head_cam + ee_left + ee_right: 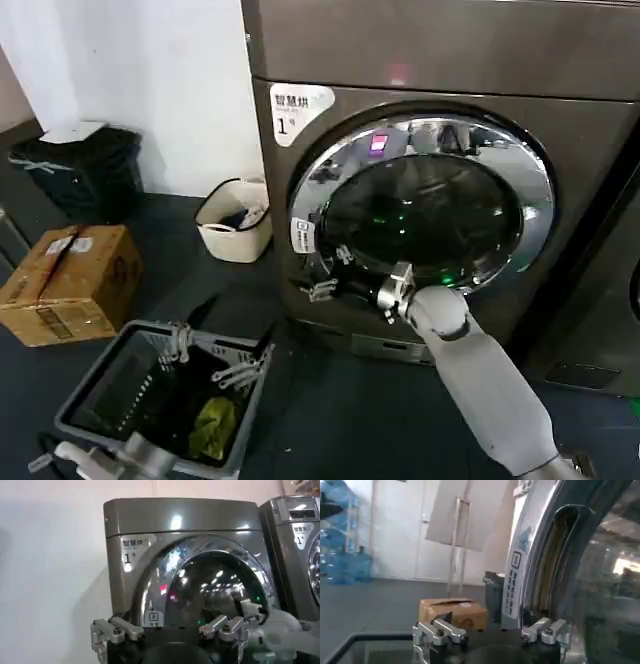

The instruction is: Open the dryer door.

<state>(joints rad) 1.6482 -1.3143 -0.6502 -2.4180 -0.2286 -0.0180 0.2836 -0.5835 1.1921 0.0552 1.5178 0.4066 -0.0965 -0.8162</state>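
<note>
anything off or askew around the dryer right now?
Nothing damaged or spilled. The dryer door has a dark gap at its sticker-side edge, seen from the right wrist, but that is its handle recess; the door is shut. The right gripper is at that lower edge, fingers open; the left gripper waits farther back.

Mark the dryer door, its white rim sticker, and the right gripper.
dryer door (425, 205), head view, on the dark glass.
white sticker (303, 236), head view, on the chrome rim's left side.
right gripper (322, 282), head view, between fingertips at the door's lower left rim.

A cardboard box (70, 282) sits at nine o'clock, a grey basket (100, 385) at seven, a white bin (235, 222) at ten.
</note>
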